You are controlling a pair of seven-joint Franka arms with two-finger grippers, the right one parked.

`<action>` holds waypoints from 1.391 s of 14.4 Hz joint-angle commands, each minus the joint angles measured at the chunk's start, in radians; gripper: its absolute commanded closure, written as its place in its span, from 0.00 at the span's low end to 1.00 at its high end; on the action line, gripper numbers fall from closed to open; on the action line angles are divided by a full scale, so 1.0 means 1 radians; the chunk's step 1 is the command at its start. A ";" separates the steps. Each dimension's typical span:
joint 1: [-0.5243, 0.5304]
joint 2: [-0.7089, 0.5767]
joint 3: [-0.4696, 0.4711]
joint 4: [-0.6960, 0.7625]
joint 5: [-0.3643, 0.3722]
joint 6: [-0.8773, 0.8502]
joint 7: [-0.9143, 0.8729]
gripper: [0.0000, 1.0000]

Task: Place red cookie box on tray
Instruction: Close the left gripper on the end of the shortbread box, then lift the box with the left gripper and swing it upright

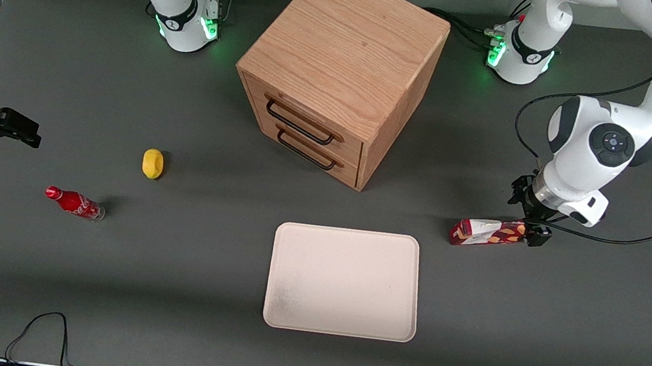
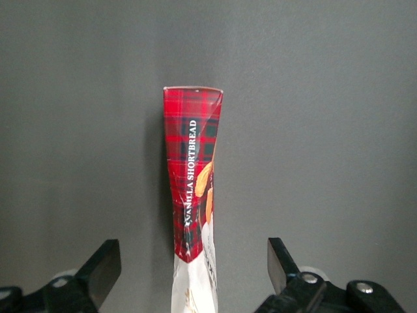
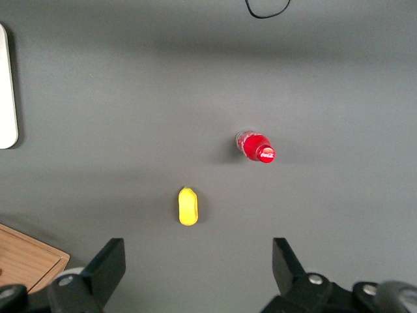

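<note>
Front view: my gripper is still well above the table, at the working arm's end, over the end of the red cookie box that points away from the tray. The box lies flat on the table, slightly tilted, with its white label patch toward the middle. The box is near the tray's corner but apart from it; no part of it rests on the tray. The wooden two-drawer cabinet stands farther from the camera than the tray. Toward the parked arm's end lie a yellow lemon-like object and a small red soda bottle.

Left wrist view: my fingers stand wide apart, one on each side of the cookie box, with bare table between each pad and the carton. The tartan face reads "VANILLA SHORTBREAD". Whether the box's hidden near end touches my palm, I cannot tell.

Right wrist view: the yellow object and the soda bottle lie apart on the table; a tray edge and a cabinet corner show.
</note>
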 commanded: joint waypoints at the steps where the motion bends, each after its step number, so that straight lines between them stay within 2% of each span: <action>1: -0.025 0.051 0.006 -0.005 0.019 0.053 -0.031 0.00; 6: -0.029 0.101 0.008 -0.005 0.019 0.087 -0.030 0.02; 7: -0.031 0.102 0.008 -0.003 0.019 0.087 -0.030 0.10; 8: -0.029 0.107 0.008 -0.002 0.019 0.088 -0.030 0.23; 12: -0.029 0.118 0.006 0.000 0.044 0.090 -0.030 0.91; 13: -0.029 0.116 0.008 0.000 0.044 0.088 -0.030 1.00; 20: -0.029 0.078 0.008 0.007 0.045 0.059 -0.021 1.00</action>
